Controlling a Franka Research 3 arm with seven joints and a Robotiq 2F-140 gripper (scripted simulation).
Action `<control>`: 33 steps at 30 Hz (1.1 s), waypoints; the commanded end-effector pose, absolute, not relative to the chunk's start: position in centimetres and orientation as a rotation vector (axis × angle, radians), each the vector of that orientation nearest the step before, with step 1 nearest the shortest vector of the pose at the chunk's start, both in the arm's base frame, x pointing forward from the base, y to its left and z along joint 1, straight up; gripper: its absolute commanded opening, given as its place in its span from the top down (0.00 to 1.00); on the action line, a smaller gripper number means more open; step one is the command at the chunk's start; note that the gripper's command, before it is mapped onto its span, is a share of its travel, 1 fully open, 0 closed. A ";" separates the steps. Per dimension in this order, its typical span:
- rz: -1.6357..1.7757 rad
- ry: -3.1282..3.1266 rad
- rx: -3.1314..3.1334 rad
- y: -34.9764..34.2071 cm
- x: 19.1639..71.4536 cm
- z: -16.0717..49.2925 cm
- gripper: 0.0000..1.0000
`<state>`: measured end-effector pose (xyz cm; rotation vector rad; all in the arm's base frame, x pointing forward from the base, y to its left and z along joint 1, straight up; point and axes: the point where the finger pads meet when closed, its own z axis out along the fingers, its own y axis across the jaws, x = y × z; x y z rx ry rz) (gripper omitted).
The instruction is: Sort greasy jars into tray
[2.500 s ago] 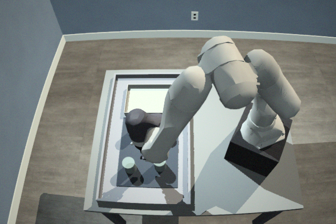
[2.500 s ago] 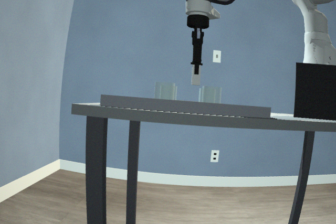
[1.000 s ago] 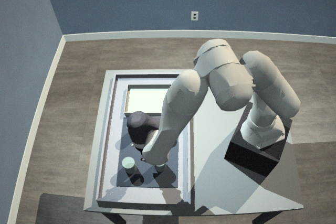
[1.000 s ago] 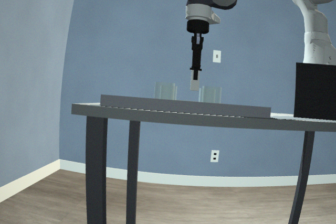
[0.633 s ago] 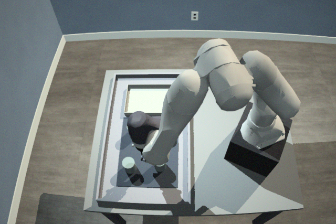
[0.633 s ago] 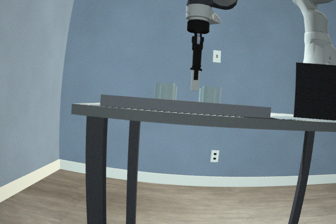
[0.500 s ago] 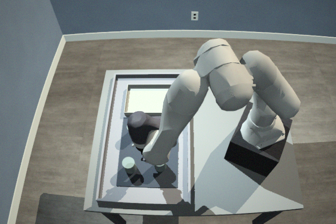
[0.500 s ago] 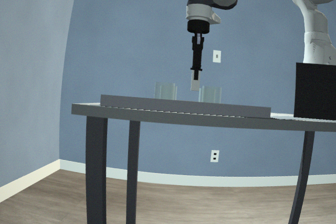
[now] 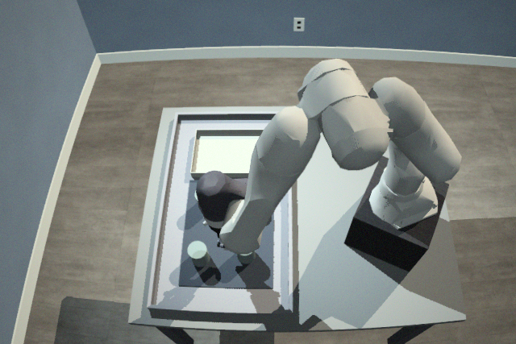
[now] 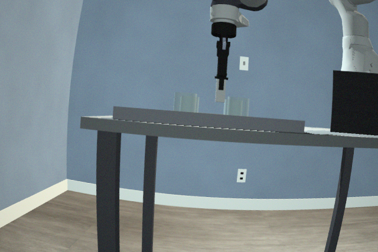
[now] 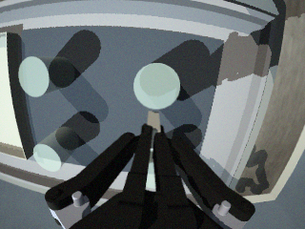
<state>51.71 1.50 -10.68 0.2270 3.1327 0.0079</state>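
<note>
My gripper (image 9: 220, 243) (image 10: 220, 99) (image 11: 152, 119) is shut and empty, pointing down between the two jars farther from the tray. Its tips are near jar-top height, close to the right jar (image 9: 247, 258) (image 10: 238, 107) (image 11: 156, 86); contact is unclear. The left jar (image 9: 197, 250) (image 10: 185, 102) (image 11: 151, 181) is partly behind the fingers in the wrist view. Two more jars stand nearer the tray: one (image 9: 195, 196) (image 11: 48, 157) barely shows past the arm, the other (image 11: 34, 76) is hidden in the top view. All four stand on the dark mat (image 9: 226, 280) (image 11: 119, 52).
The cream tray (image 9: 230, 175) (image 11: 17, 100) lies beside the mat's far edge, partly covered by the arm in the top view. A raised border (image 9: 220, 305) (image 10: 207, 119) surrounds mat and tray. The arm's base stands on a black block (image 9: 383, 244) (image 10: 354, 102) to the right.
</note>
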 end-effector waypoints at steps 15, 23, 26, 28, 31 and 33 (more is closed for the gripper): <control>0.010 3.130 0.225 1.5 51.6 -10.6 1.00; 0.010 3.130 0.225 1.6 51.5 -10.6 1.00; 0.010 3.130 0.225 1.6 51.4 -10.6 1.00; 0.010 3.130 0.225 1.6 51.4 -10.6 1.00; 0.010 3.130 0.225 1.6 51.4 -10.6 1.00; 0.010 3.130 0.225 1.6 51.4 -10.6 1.00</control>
